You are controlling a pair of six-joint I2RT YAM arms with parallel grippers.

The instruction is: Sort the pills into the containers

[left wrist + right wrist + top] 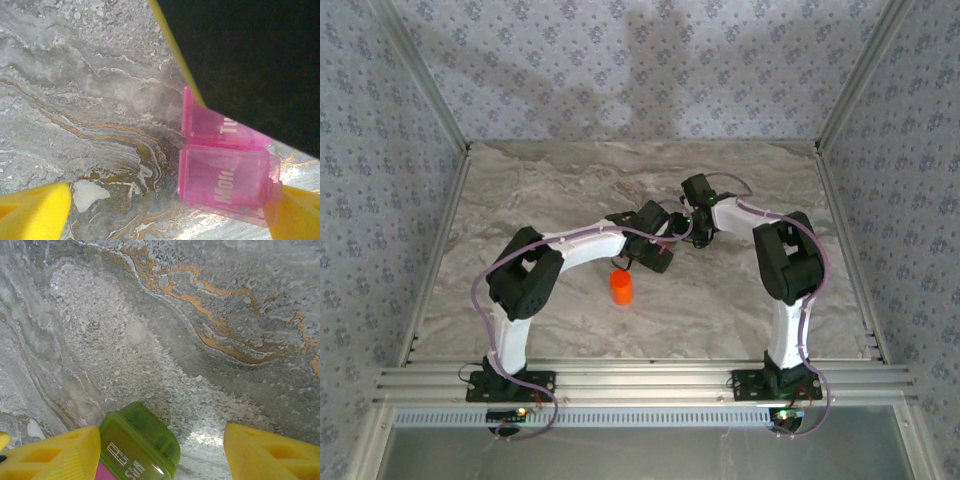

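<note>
The containers are a small joined row. The pink compartments (225,175), with white lettering, lie on the marble in the left wrist view. One touches the right finger (295,215) of my left gripper (165,215), which stands wide open with a large gap to its other finger. The olive-green compartment (137,445), lid down, rests against the left finger (55,455) of my right gripper (162,447); that gripper is open, its other finger well apart. Both grippers (655,248) (692,225) meet at the table's centre. The pills are out of view.
An orange bottle (622,288) with a round cap stands upright just in front of the left gripper. The marble table (520,200) is walled by aluminium rails (440,230) on the sides. A dark body with a yellow edge (240,60) looms over the pink compartments.
</note>
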